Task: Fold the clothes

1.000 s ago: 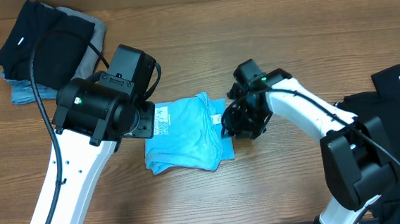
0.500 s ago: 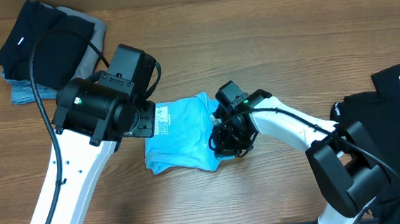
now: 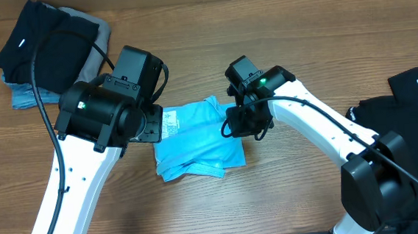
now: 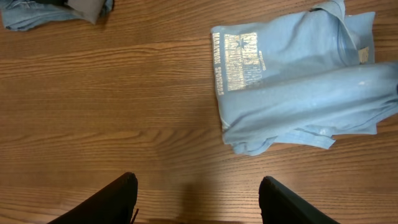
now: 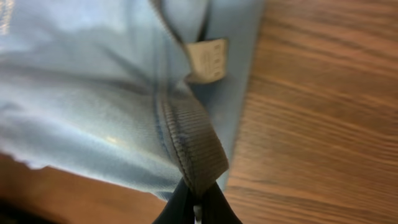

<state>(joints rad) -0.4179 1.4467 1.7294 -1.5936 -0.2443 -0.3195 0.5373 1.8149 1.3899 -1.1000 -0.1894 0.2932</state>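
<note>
**Operator:** Where's the work?

**Spotter:** The T-shirt (image 3: 196,144) lies mid-table (image 3: 299,37), partly folded, lettering toward 9 o'clock. A folded stack (image 3: 42,47) sits at 10 o'clock and a black garment (image 3: 414,102) waits at 3 o'clock.

**Operator:** And my grippers?

**Spotter:** Your right gripper (image 5: 198,199) is pressed together on the collar (image 5: 189,140), pinching the ribbing just below the label (image 5: 208,59), at the shirt's 2 o'clock corner. Your left gripper (image 4: 198,183) has its jaws spread over bare wood at the shirt's 9 o'clock side, holding nothing.

**Operator:** Which step is this?

**Spotter:** I'd say you're mid-fold, with the neck end in hand and ready to be let go.

**Operator:** Next?

**Spotter:** Probably open your right gripper and let go of the collar at the shirt's right side, gently so the layers don't bunch. Pin the lettered edge with your left if the shirt slides. Check the pinch has let go of the cloth.
</note>
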